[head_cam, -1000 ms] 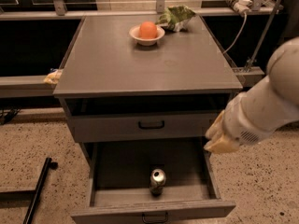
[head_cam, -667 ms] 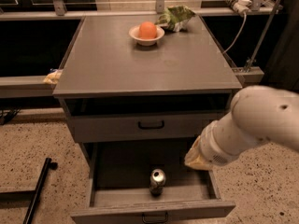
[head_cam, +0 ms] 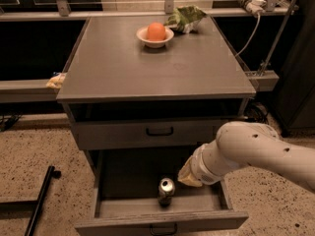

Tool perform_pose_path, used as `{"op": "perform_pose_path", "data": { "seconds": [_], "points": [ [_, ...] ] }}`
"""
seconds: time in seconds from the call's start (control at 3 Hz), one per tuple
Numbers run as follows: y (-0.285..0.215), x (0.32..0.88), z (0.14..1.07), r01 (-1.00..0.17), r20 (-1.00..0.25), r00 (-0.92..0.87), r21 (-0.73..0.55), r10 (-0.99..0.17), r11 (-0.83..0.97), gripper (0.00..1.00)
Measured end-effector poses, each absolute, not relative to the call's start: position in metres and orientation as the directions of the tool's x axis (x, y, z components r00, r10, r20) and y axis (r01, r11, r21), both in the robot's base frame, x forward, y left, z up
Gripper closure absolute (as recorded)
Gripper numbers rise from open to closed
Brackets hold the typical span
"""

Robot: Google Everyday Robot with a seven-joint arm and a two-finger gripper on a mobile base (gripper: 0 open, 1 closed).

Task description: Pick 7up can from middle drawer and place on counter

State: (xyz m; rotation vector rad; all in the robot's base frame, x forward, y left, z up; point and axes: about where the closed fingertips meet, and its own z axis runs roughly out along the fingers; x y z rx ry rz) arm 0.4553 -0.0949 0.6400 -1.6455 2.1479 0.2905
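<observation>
The 7up can (head_cam: 166, 190) stands upright in the pulled-out middle drawer (head_cam: 162, 221), near its front wall, silver lid up. My gripper (head_cam: 189, 176) hangs at the end of the white arm that comes in from the right. It is low over the drawer's right half, just right of the can and slightly above it. Most of it is hidden behind the wrist. The grey counter (head_cam: 157, 68) is the cabinet top above.
An orange in a small white bowl (head_cam: 155, 35) and a green snack bag (head_cam: 185, 17) sit at the counter's far edge. The drawer above (head_cam: 159, 131) is closed, with a black handle. A black bar (head_cam: 39, 200) lies on the floor at left.
My arm has swung down and to the left, bringing the gripper from the drawer's right rim to beside the can. The can has not moved.
</observation>
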Motion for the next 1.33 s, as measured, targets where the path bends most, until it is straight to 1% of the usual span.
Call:
{"op": "perform_pose_path", "data": {
  "seconds": [0.33,0.67,1.0,1.33],
  "points": [
    [-0.095,0.455,0.640,-0.957,-0.445,-0.213,-0.086,-0.870,0.279,1.00],
    [-0.098,0.459,0.621,-0.948,-0.468,-0.211,-0.115,-0.858,0.296,1.00],
    [-0.099,0.476,0.588,-0.937,-0.529,-0.195,-0.150,-0.826,0.317,0.81],
    [-0.087,0.496,0.560,-0.939,-0.593,-0.165,-0.151,-0.788,0.310,0.58]
  ]
}}
